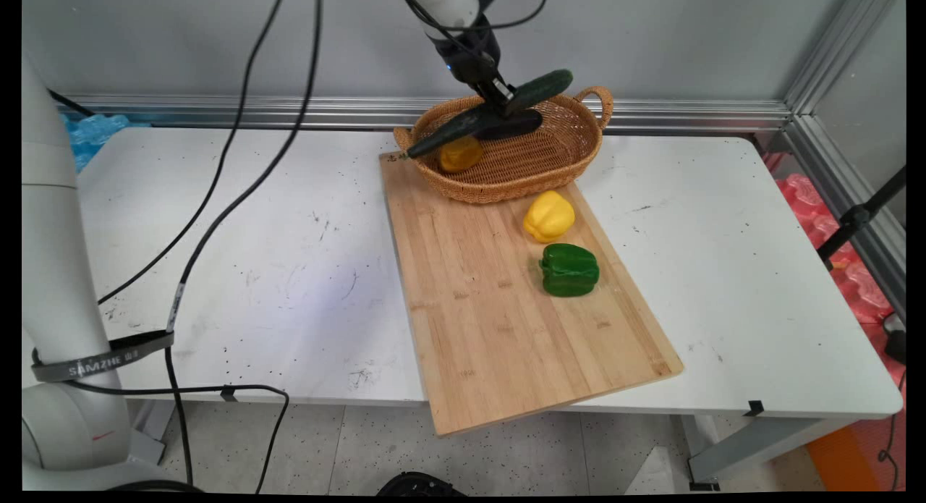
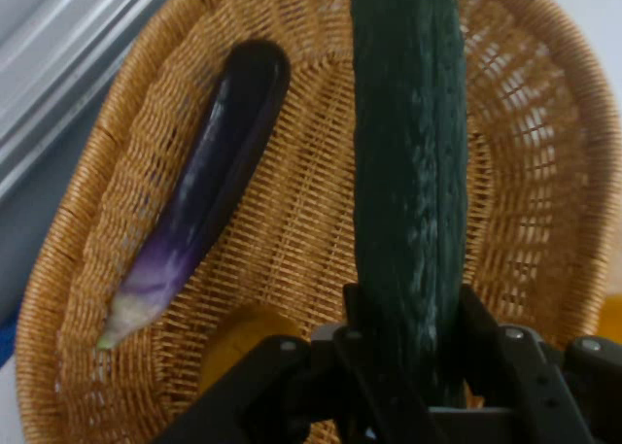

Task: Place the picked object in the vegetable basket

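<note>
While the gripper (image 1: 499, 98) hangs at the frame's upper middle, its fingers clamp a cucumber (image 1: 492, 112) above the basket (image 1: 571, 163).
An eggplant (image 2: 199, 211) lies inside; yellow pepper (image 1: 549, 216) and green pepper (image 1: 569, 269) sit on the cutting board (image 1: 499, 329) on the counter (image 1: 723, 271).

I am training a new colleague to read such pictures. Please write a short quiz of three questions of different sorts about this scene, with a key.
1. Multiple choice: what does the tool hold?
A. an eggplant
B. a cucumber
C. a green pepper

2. True or false: the yellow pepper and the green pepper lie inside the wicker basket.

3. Fill in: the peppers lie on a wooden ____.

Key
1. B: the cucumber is clamped between the fingers, above the basket.
2. False: both lie outside, in front of it. The basket holds an eggplant and a yellow-orange item.
3. cutting board.
</note>
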Robot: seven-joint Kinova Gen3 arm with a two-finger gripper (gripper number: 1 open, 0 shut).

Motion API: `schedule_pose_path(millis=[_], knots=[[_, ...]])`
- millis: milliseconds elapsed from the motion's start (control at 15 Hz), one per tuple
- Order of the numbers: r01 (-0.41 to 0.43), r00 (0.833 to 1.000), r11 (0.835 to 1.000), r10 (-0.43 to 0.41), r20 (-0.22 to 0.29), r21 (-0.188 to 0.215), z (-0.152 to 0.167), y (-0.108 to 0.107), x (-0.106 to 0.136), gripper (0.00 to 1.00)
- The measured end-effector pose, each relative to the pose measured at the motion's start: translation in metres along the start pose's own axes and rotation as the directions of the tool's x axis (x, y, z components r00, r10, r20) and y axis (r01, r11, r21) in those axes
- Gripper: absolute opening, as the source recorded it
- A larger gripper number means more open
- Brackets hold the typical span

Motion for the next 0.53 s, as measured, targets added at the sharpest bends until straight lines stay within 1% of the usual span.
schedule_pose_path(millis=[200, 400, 533], knots=[[0.026, 0.999, 1.000, -0.026, 0.039, 0.013, 0.027, 0.002, 0.008, 0.00], [0.039, 0.997, 0.999, -0.040, 0.065, 0.017, 0.045, 0.004, 0.014, 0.00], [0.049, 0.994, 0.999, -0.050, 0.093, 0.019, 0.063, 0.006, 0.019, 0.00]])
